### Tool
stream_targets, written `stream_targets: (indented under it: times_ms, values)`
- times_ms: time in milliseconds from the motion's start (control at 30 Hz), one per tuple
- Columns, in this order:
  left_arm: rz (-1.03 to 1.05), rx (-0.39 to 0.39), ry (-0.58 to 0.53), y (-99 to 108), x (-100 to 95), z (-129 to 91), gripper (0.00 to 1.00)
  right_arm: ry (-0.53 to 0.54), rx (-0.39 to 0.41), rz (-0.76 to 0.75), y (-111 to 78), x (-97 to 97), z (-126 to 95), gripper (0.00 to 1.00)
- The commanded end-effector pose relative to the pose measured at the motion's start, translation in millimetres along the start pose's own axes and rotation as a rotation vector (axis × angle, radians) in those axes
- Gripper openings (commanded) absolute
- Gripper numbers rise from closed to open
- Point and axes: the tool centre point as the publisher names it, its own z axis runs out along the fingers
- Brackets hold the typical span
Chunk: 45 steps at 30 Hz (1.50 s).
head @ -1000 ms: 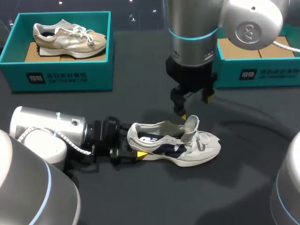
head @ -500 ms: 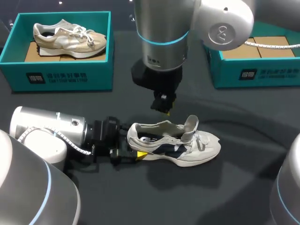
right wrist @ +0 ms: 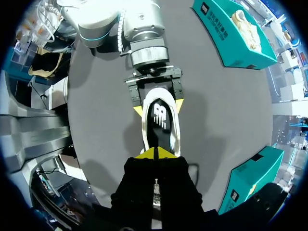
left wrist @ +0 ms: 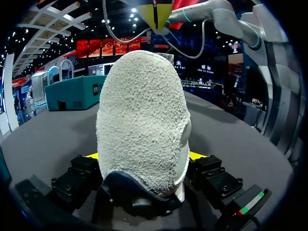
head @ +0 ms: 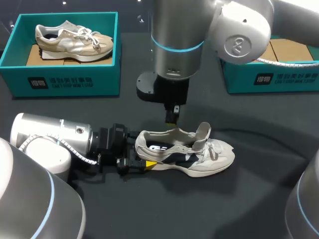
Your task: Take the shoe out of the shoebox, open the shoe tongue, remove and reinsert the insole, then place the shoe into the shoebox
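A white and navy shoe [head: 192, 153] stands upright on the dark table, toe pointing right, its tongue [head: 203, 131] pulled up. My left gripper [head: 144, 161] lies low on the table with a yellow fingertip on each side of the shoe's heel [left wrist: 142, 120]. The insole [right wrist: 159, 115], printed with a logo, lies inside the shoe. My right gripper [head: 172, 118] hangs just above the shoe's opening, its yellow tips [right wrist: 155, 154] pressed together with nothing between them. From the left wrist, the right gripper [left wrist: 155, 14] shows above the heel.
A teal shoebox [head: 65, 77] at the back left holds a beige shoe [head: 75, 40]. A second teal shoebox [head: 271, 77] stands at the back right with brown cardboard inside. Bare dark tabletop lies in front of the shoe.
My right arm has swung left from over the tongue to over the shoe's opening, and its fingers have closed. The shoe and the left gripper have stayed put.
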Motion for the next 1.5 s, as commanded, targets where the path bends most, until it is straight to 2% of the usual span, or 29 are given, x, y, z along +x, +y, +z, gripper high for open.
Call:
stream_targets:
  times_ms: [33,467,633,933,1167,1500]
  values:
    - [0.0,-0.003,-0.001,2.2,-1.4,2.9,0.0,0.041,0.039,-0.045,28.7,-4.3,24.6,0.0]
    - [0.0,-0.003,-0.001,2.2,-1.4,2.9,0.0,0.041,0.039,-0.045,28.7,-4.3,24.6,0.0]
    - [0.0,-0.003,-0.001,2.2,-1.4,2.9,0.0,0.051,0.084,-0.073,39.4,-6.1,44.2,0.0]
    - [0.0,-0.003,-0.001,2.2,-1.4,2.9,0.0,0.037,0.071,-0.085,39.9,-0.7,66.0,0.0]
    - [0.0,-0.003,-0.001,2.2,-1.4,2.9,0.0,0.017,0.077,-0.082,33.6,2.9,81.4,0.0]
    - [0.0,-0.003,-0.001,2.2,-1.4,2.9,0.0,-0.008,0.076,-0.081,19.1,-7.8,99.1,0.0]
